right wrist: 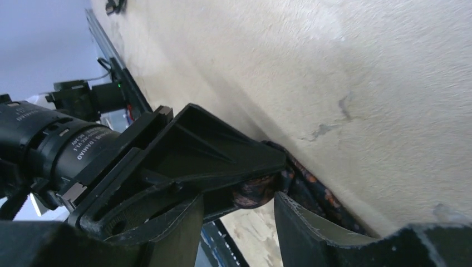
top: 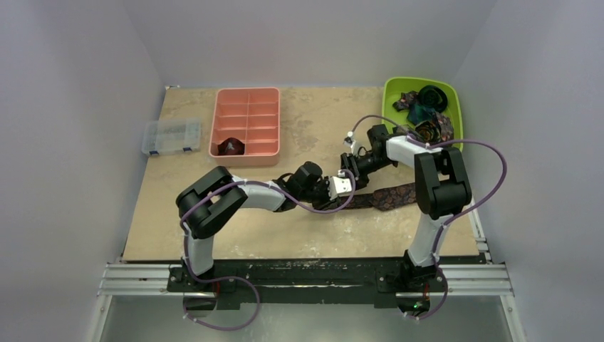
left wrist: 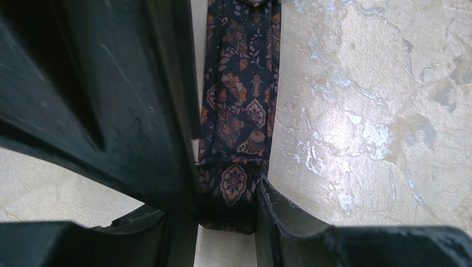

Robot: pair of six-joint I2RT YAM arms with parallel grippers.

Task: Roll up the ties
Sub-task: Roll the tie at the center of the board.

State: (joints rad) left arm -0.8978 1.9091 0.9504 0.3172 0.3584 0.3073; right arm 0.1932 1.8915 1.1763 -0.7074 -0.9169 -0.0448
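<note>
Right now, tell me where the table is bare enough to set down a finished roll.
Bare: the table strip along the near edge; the corner left of the left arm, below the pink tray; the gap between tray and green bin. Crowded: mid-right, where the left gripper and right gripper meet over the patterned tie.

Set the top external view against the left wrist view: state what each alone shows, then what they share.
Only the top external view: the pink compartment tray with a rolled tie in its near-left cell, the green bin holding coiled ties, the clear plastic case. Only the left wrist view: the orange floral print on the patterned tie, its folded end held in the left gripper. Both: that tie lying flat on the table.
</note>
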